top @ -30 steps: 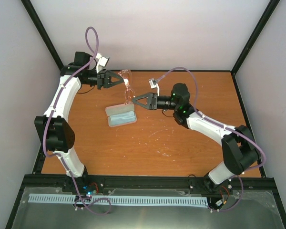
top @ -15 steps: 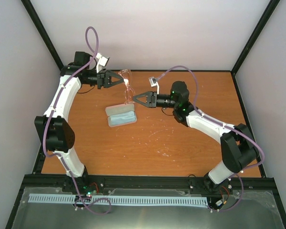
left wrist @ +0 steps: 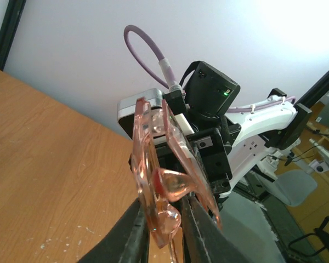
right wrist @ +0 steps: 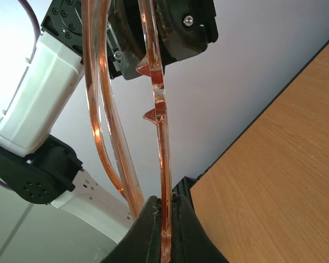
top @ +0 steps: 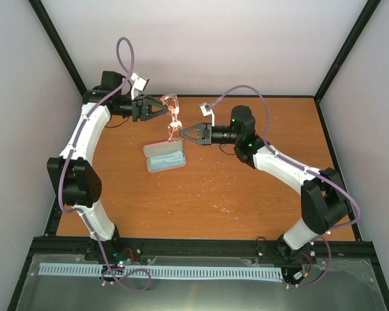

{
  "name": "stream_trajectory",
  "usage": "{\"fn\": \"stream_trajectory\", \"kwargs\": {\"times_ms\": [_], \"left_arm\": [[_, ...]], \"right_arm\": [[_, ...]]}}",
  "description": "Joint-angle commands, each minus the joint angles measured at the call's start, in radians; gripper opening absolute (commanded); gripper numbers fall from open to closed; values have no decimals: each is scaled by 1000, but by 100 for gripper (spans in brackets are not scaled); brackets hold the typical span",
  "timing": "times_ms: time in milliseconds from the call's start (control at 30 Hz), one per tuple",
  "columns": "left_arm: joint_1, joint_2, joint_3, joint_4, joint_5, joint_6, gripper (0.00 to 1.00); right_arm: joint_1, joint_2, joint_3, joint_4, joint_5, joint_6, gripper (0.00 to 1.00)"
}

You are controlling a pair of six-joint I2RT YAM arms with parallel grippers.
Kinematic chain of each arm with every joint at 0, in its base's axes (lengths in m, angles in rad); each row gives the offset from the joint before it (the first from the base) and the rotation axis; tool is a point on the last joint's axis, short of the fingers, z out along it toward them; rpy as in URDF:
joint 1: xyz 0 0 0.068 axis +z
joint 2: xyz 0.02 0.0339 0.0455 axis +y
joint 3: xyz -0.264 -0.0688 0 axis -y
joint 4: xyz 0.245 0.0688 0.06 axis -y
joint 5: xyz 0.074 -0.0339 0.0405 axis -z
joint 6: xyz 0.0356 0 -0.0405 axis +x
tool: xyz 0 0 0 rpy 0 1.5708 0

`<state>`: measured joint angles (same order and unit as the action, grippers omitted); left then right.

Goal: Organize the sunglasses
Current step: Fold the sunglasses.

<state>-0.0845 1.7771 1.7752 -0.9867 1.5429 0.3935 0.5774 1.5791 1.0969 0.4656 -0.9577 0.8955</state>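
The translucent orange-pink sunglasses (top: 173,116) hang in the air above the table's back left, between my two grippers. My right gripper (top: 181,134) is shut on the thin lower edge of the sunglasses (right wrist: 160,137), which rise straight up out of the closed right gripper (right wrist: 164,205). My left gripper (top: 163,108) is at their upper end. In the left wrist view the sunglasses (left wrist: 164,164) sit between the slightly parted jaws of the left gripper (left wrist: 167,219), against one finger, with a sliver of table showing before the other.
A pale grey oblong case (top: 164,157) with pale blue lining lies open on the wooden table (top: 246,188), just below and left of the right gripper. Black frame posts and pale walls close in the back and sides.
My right gripper has shut on the sunglasses and shifted slightly left. My left gripper's jaws have parted a little around them. The case has not moved.
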Motion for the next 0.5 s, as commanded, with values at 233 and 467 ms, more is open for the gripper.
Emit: {"fn": "stream_trajectory", "kwargs": {"times_ms": [233, 467], "left_arm": [[26, -43, -26, -42, 256, 62, 82], [138, 11, -5, -327, -70, 425, 82]], "right_arm": [[-39, -49, 237, -716, 8, -423, 3], [-117, 25, 501, -1352, 80, -816, 3]]}}
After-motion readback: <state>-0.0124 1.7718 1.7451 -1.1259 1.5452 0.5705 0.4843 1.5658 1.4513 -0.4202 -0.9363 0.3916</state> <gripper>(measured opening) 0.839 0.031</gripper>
